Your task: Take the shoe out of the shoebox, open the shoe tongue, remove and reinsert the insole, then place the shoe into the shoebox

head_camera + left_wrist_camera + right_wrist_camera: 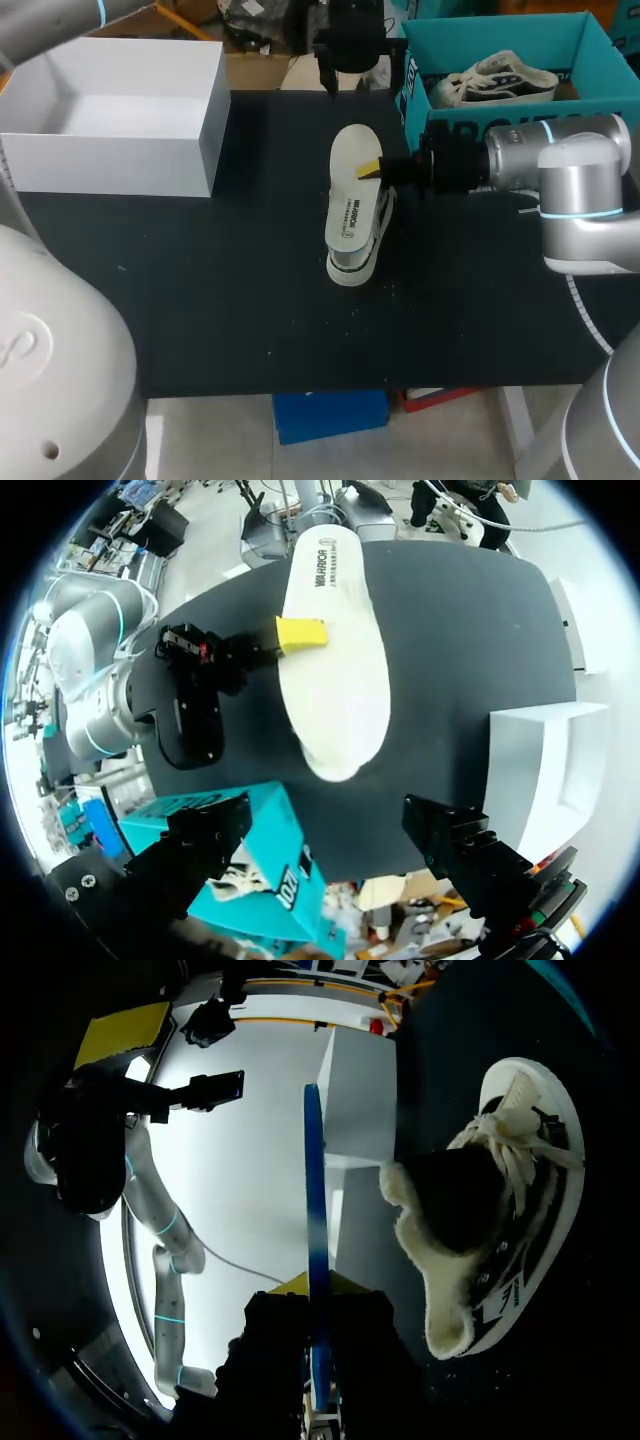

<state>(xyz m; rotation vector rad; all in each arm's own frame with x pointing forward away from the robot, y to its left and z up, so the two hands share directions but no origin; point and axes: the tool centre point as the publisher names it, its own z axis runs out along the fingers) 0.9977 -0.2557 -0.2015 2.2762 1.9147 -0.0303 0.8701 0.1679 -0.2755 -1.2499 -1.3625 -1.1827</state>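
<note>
A black and white low sneaker (352, 258) stands on the black table (200, 290) near the middle. Just above it hangs its cream insole (350, 185), pinched at one edge by my right gripper (373, 170), which comes in from the right. In the right wrist view the insole (315, 1250) shows edge-on with a blue underside, clamped in that gripper (312, 1370), and the sneaker (500, 1220) lies beside it. My left gripper (345, 60) hovers open behind the shoe. From its wrist view the insole (335, 670) lies ahead of the open left gripper (335, 865).
An open white shoebox (110, 110) stands at the back left. A teal shoebox (500, 50) at the back right holds another sneaker (500, 80). The teal box (270, 860) is close beside my left gripper.
</note>
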